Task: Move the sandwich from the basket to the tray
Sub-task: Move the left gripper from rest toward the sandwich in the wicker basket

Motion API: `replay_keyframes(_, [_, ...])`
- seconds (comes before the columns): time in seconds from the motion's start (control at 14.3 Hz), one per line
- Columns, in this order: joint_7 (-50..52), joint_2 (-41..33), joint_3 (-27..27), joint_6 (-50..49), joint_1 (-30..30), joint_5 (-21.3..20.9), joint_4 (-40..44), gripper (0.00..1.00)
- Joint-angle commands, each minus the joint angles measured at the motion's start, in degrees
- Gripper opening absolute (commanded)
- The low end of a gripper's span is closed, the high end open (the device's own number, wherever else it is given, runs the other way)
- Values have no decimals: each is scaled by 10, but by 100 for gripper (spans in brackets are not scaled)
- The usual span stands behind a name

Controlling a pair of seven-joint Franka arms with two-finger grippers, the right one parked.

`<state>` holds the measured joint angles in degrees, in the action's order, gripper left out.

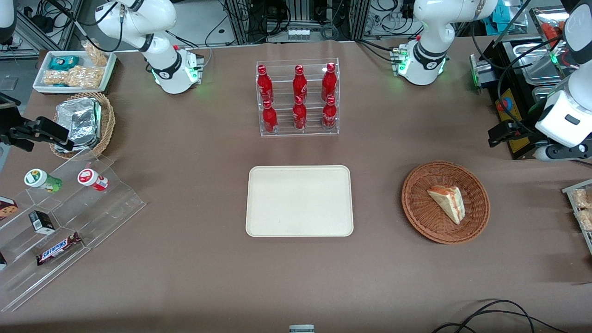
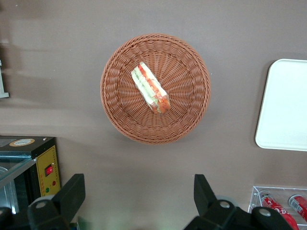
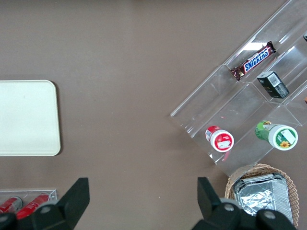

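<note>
Your end effector [image 2: 136, 201] hangs spread above the basket [image 2: 192, 115]; the sandwich [image 2: 150, 87] looks light, soft, slippery-wrapped, so pinch its flat bread faces gently

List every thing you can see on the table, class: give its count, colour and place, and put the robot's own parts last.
sandwich: one, pale bread with red-orange and green filling, lying in the basket.
basket: one, reddish-brown wicker, toward the working arm's end, beside the tray.
tray: one, cream-beige, mid-table, bare.
bottle rack: one, clear, holding six red bottles, farther from the front camera than the tray.
foil-packet basket: one, tan wicker, toward the parked arm's end.
snack tray: one, white, same end.
stepped stand: one, clear, carrying two small tubs, a dark box and a Snickers bar.
gripper: one, black, open, high above the table beside the basket.
</note>
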<state>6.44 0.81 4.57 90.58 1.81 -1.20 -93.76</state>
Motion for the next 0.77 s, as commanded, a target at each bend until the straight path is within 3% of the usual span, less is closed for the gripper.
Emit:
replay_keyframes(0.0, [-2,9,1,-14,-1,0,35,100])
replay_keyframes(0.7, [1,17,1,-48,-7,-5,15,100])
